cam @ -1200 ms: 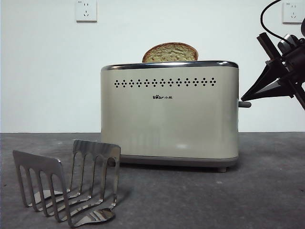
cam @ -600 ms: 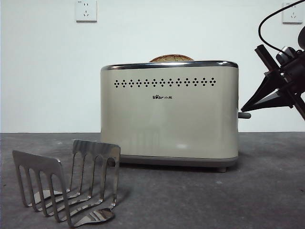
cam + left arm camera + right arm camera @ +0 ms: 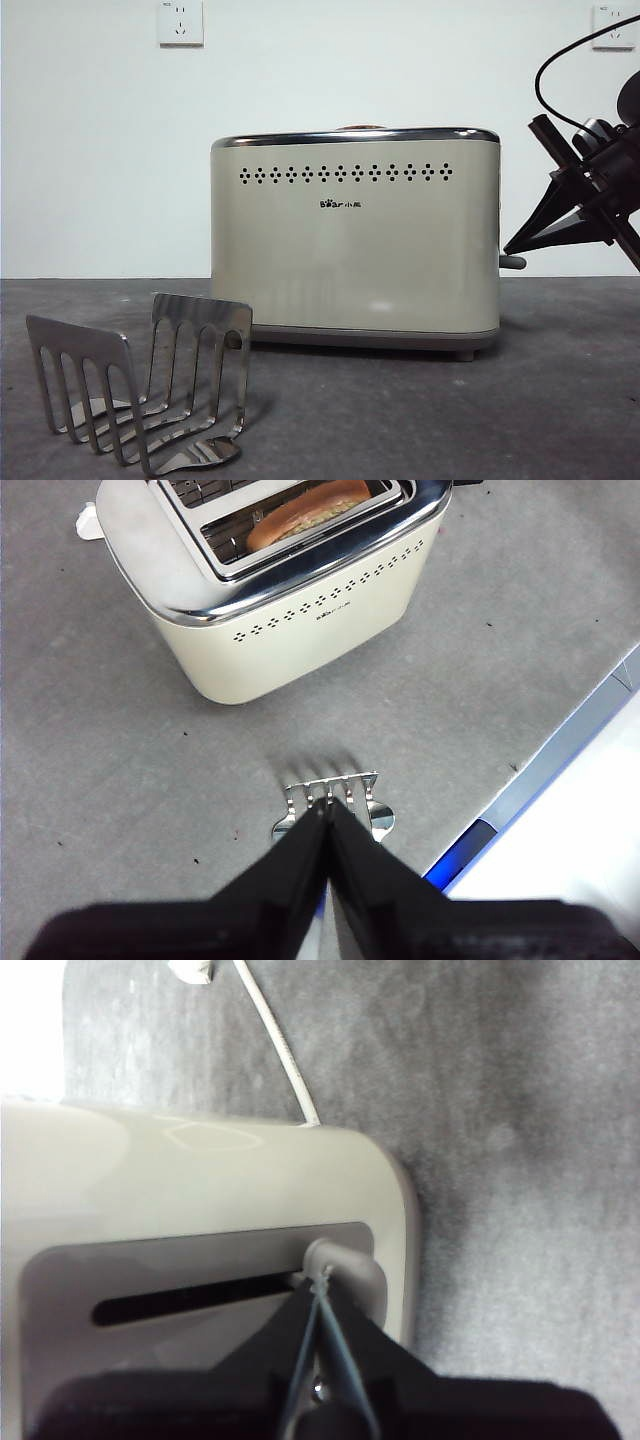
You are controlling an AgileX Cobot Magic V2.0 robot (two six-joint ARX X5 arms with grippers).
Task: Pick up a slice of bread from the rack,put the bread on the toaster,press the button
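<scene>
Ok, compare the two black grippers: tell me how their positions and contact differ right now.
The left gripper hangs above the shiny steel rack, touching nothing; the right gripper presses on the small grey button at the cream toaster's narrow end. The left is away from the toaster; the right is against it. Both are shut and empty.

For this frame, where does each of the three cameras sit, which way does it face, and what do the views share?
Front view: low at table height, looking level at the toaster and rack; the right gripper enters from the side at the button.
Left wrist view: high above, looking down past the shut left gripper at the rack, toaster and bread.
Right wrist view: close to the toaster's narrow end, shut jaws on the button.
Shared: the toaster appears in all three.
</scene>
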